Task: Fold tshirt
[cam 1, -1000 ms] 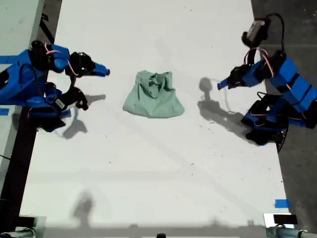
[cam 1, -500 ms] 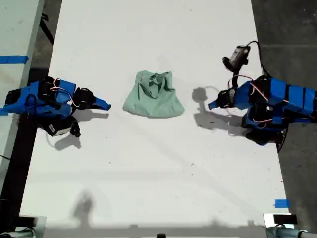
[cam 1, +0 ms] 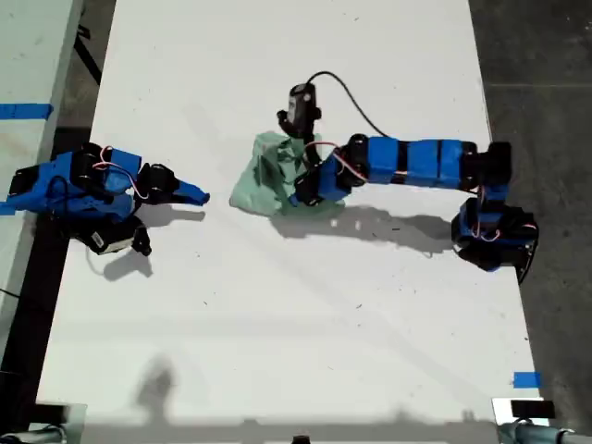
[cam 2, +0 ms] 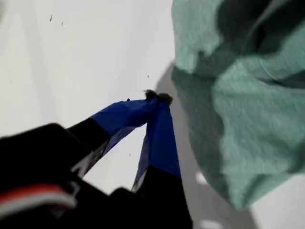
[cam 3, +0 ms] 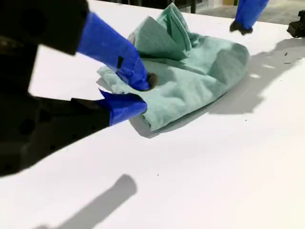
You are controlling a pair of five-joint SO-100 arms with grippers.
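**Shirt status: bunched, not yet folded**

The tshirt [cam 1: 264, 180] is lying crumpled in a loose heap on the white table [cam 1: 277, 324]. In the exterior view it is sitting near the middle of the table's width and above the centre. Its cloth is standing up in ridges and folds, as the second wrist view [cam 3: 200, 71] is showing, and no sleeve or neckline is laid out flat.

My first gripper [cam 1: 298, 192] is reaching in on a stretched-out arm from the exterior view's right, over the shirt. Its jaws are pressed together with nothing between them. In the first wrist view its tips [cam 2: 157, 97] are pointing at bare table just beside the edge of the cloth [cam 2: 243, 124]. I cannot tell whether the tips are touching the table. A small black camera [cam 1: 299, 104] with a cable is riding on this arm.

My second gripper [cam 1: 192, 195] is sitting low at the exterior view's left, pointing toward the shirt and clearly apart from it. Its jaws [cam 3: 145, 93] are standing slightly apart and are holding nothing. Beyond the heap, this wrist view is also catching my first gripper [cam 3: 240, 26].
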